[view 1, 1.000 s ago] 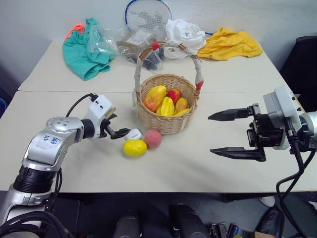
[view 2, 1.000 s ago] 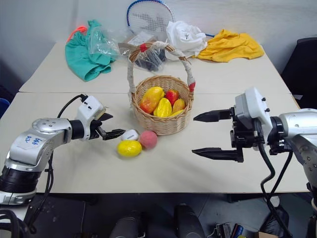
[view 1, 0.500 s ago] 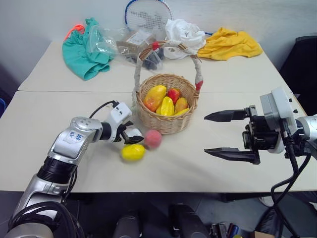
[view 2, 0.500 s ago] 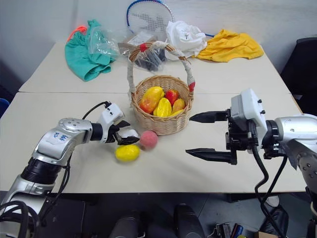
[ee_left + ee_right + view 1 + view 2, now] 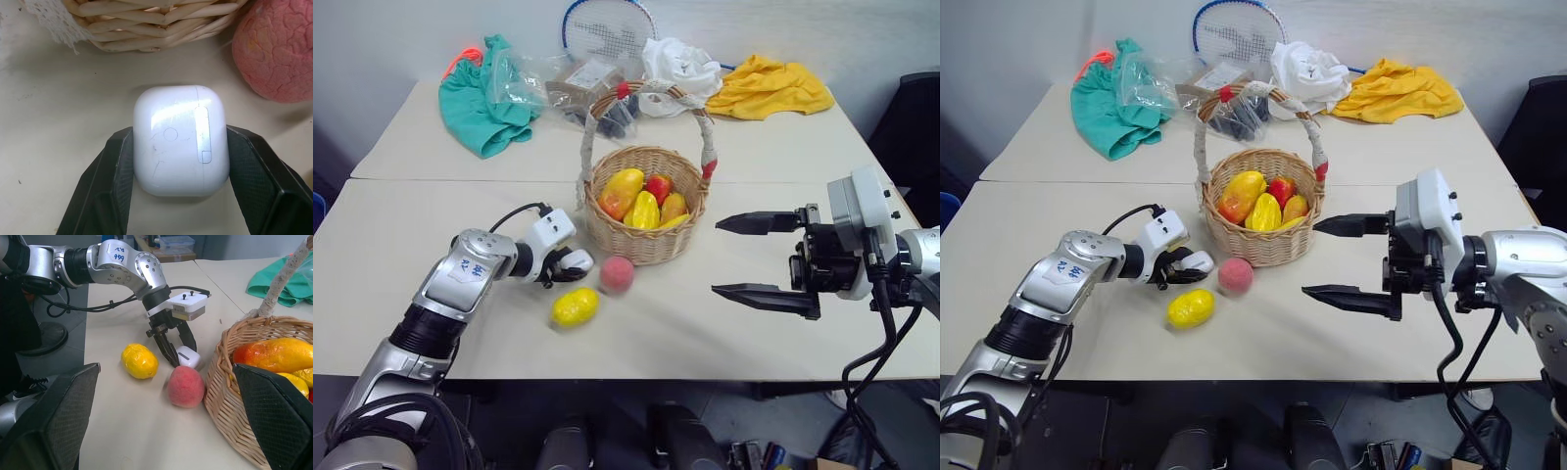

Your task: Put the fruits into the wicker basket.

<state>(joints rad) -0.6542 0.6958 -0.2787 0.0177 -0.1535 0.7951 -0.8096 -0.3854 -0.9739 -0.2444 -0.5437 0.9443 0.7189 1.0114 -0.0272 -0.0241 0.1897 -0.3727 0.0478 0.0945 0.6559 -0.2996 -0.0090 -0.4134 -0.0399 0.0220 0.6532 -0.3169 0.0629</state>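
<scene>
On the near part of the pale tabletop (image 5: 724, 333), two toy fruits lie loose, so the task is not finished: one glossy yellow lemon (image 5: 575, 306) nearest the front edge, and one round pinkish-red peach (image 5: 617, 275) a little farther back, just in front of the wicker basket (image 5: 646, 245). Beside the peach, on its left, the left gripper (image 5: 180, 156) has its jaws closed on the two sides of one small white rounded case (image 5: 181, 139), which rests on the tabletop and is no fruit; judging by that, this grip does nothing for the task. To the right of the fruits, the right gripper (image 5: 756, 258) hangs above the tabletop, its jaws spread wide with nothing between them. Just behind the peach stands the single basket with its tall cloth-wrapped handle; inside it at least four fruits already lie, yellow, orange and red. What remains, as it looks, is to get the lemon and the peach inside. Farthest back lie a green cloth (image 5: 480, 98), a white cloth (image 5: 677, 64), a yellow cloth (image 5: 769, 88) and a badminton racket (image 5: 605, 29).
</scene>
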